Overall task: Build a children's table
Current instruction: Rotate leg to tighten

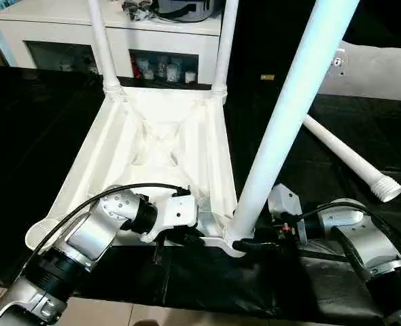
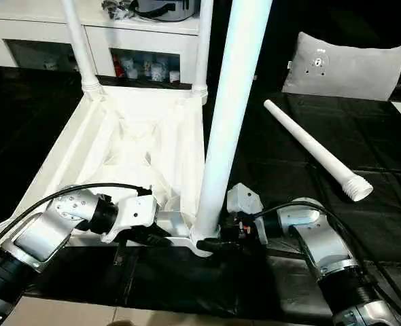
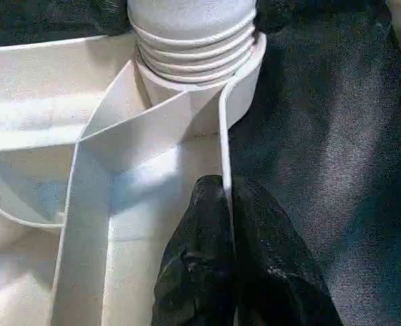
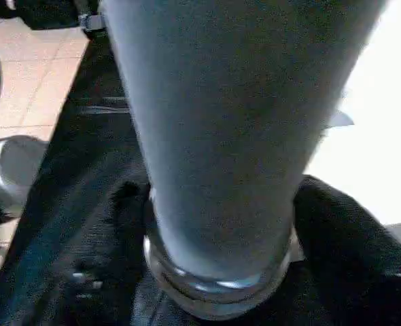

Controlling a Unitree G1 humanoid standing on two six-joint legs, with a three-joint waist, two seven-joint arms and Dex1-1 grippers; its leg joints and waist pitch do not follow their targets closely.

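Observation:
The white table top [image 1: 85, 163] lies underside up on a black cloth. Two legs [image 1: 102, 47] [image 1: 225, 47] stand in its far corner sockets. A third leg [image 1: 289, 102] stands in the near right socket [image 3: 245, 75], its threaded end partly showing and leaning a little to the right. My right gripper [image 1: 245, 244] is shut on that leg's base, one black finger [image 4: 343, 231] on each side. My left gripper [image 3: 231, 204] is shut on the table top's thin near rim, just left of that socket. The fourth leg [image 1: 350, 159] lies loose on the cloth to the right.
A grey-white cushion [image 2: 350, 68] leans at the back right. A white cabinet [image 1: 119, 34] with shelves stands behind the table. The cloth's front edge [image 1: 153, 299] runs just under my forearms, with tan floor below it. The near left socket [image 1: 41, 231] holds nothing.

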